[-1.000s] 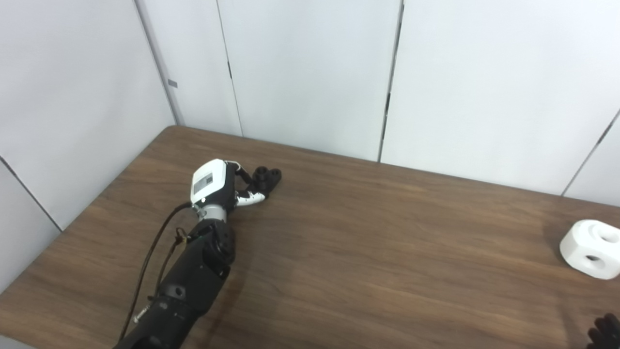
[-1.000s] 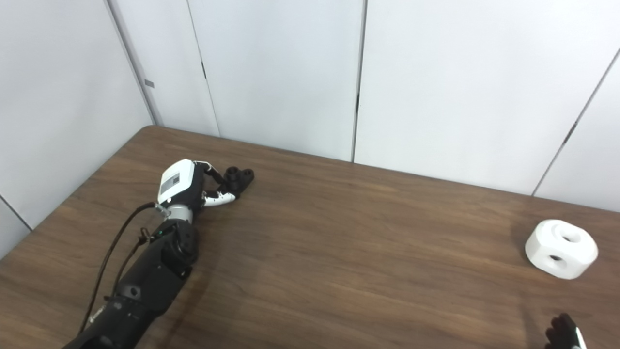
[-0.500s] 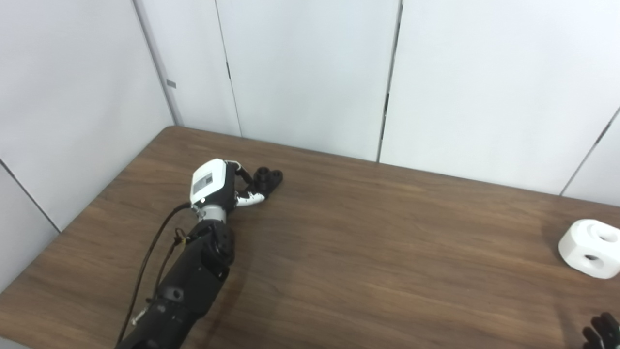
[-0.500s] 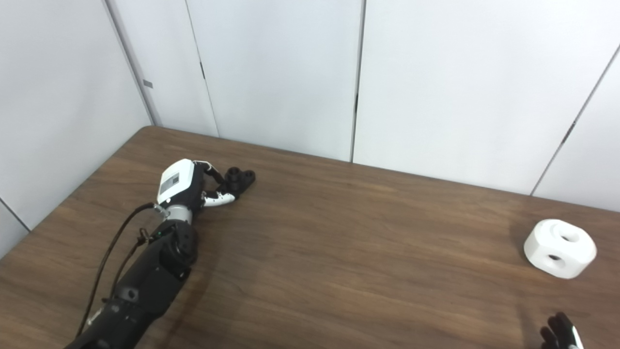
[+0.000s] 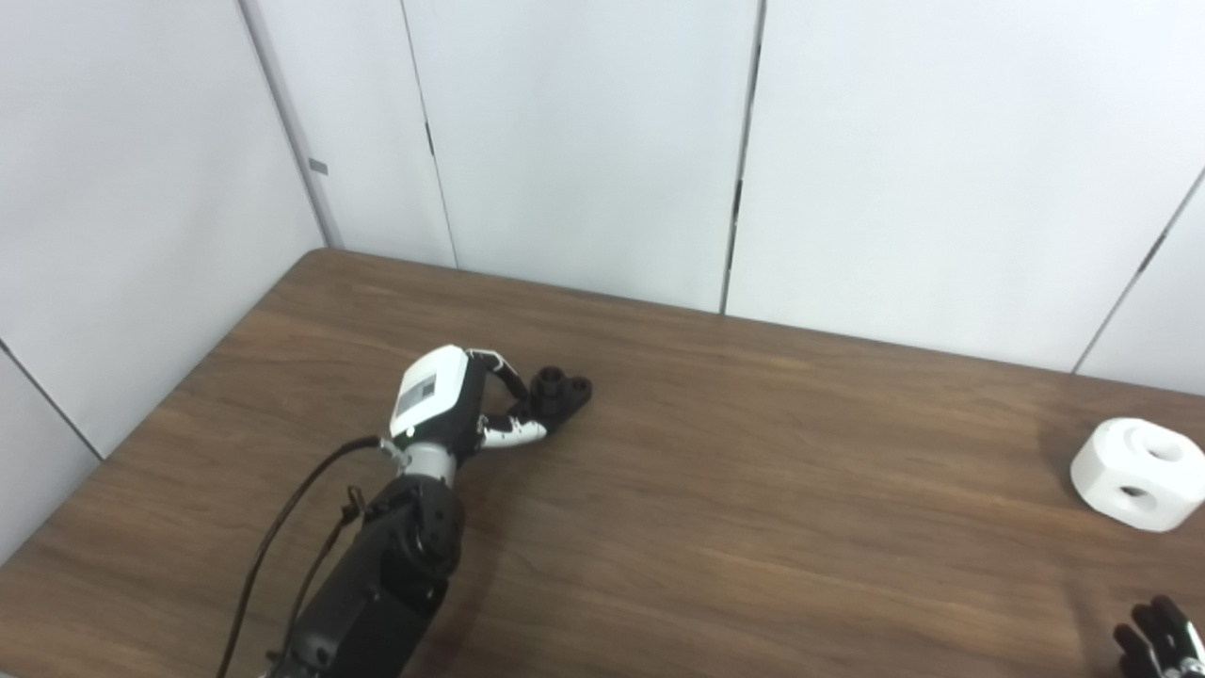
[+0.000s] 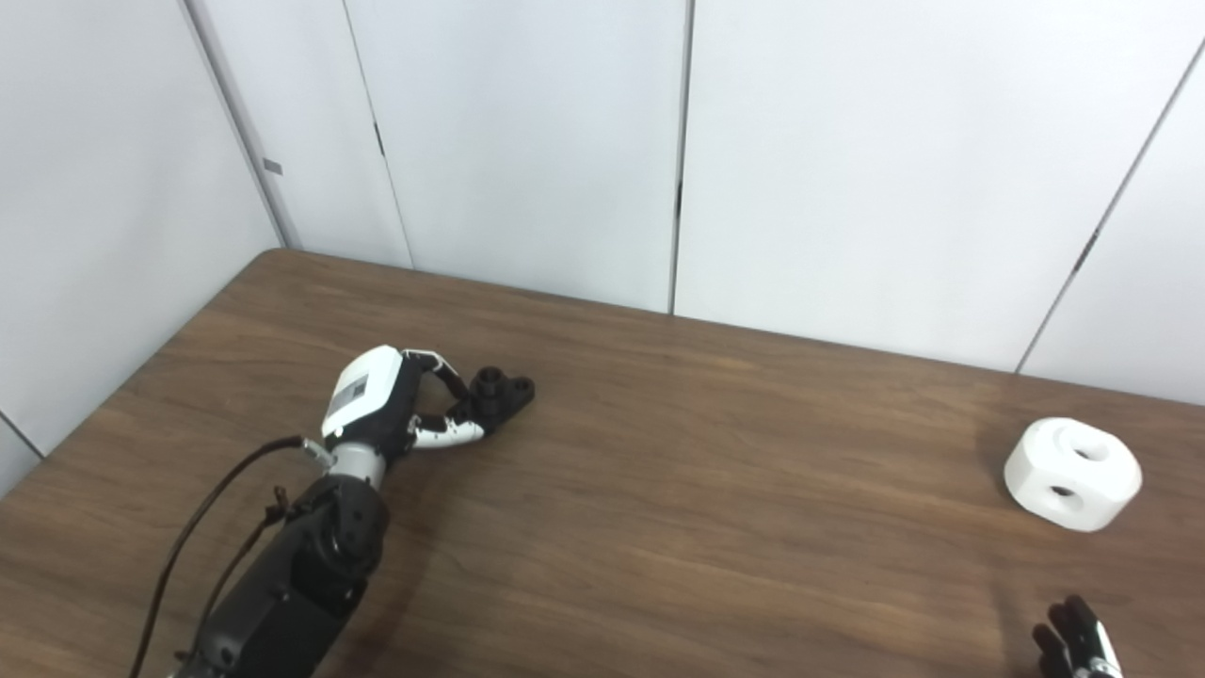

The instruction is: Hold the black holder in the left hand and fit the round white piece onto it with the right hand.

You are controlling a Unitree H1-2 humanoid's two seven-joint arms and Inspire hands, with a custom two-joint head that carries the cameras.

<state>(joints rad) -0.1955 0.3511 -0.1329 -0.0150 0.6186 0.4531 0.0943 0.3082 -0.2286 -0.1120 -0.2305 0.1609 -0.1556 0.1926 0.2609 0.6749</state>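
**Left hand on the holder, right hand not yet at the white piece**

On the left I have my left hand (image 5: 461, 405) wrapped on the holder (image 5: 561, 395), fingers curled round its near end; whether the holder is off the table (image 5: 753, 527) or resting on it I cannot tell. I judge the grasp step is in hand and the fitting not begun. Well apart, near the table's right edge, the white piece (image 5: 1139, 473) sits untouched with its holes showing. At the bottom right corner only the fingertips of my right hand (image 6: 1076, 648) show, spread and holding nothing. Next I would need to reach that hand forward to the white piece, close on its sides, then carry it across to the holder.
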